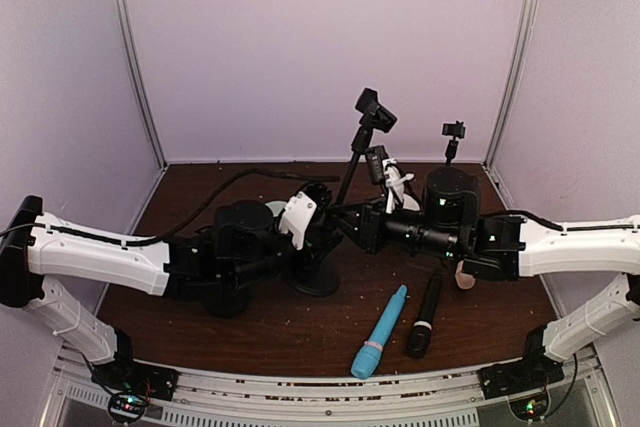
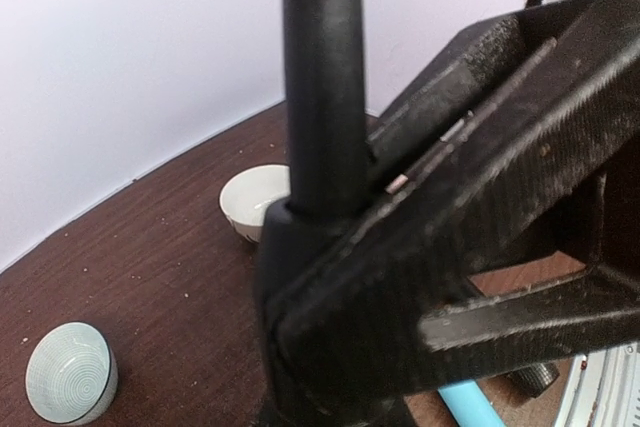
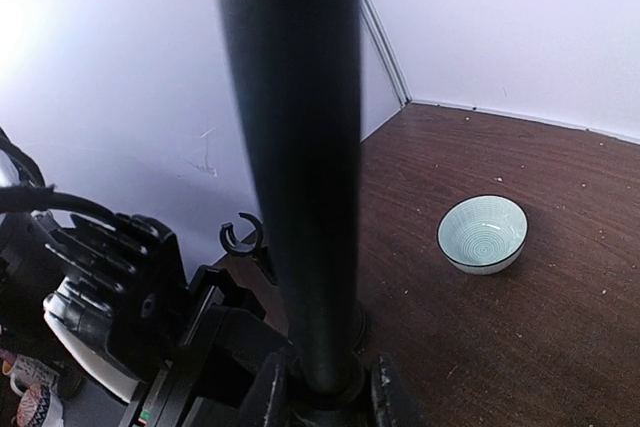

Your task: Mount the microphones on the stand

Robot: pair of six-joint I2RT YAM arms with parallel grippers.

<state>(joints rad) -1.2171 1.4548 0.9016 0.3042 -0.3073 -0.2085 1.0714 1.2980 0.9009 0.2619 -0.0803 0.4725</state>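
The black stand (image 1: pixel 352 162) rises from a round base (image 1: pixel 315 279), with clips at its top (image 1: pixel 376 110). My right gripper (image 1: pixel 352 225) is shut on the pole; in the right wrist view (image 3: pixel 330 399) its fingers (image 3: pixel 265 397) clamp the pole's collar. My left gripper (image 1: pixel 325 230) is against the pole (image 2: pixel 320 77) from the left, and its jaws are lost in black blur (image 2: pixel 336 342). The light blue microphone (image 1: pixel 380 332) and the black microphone (image 1: pixel 423 317) lie side by side near the front. A cream-beige end (image 1: pixel 465 276) pokes out under my right arm.
A white bowl (image 2: pixel 250 202) and a pale blue ringed bowl (image 2: pixel 70 372) sit on the brown table behind the stand; the blue one also shows in the right wrist view (image 3: pixel 483 235). An empty C-shaped clip (image 3: pixel 240 237) sticks out by the pole. White walls enclose the table.
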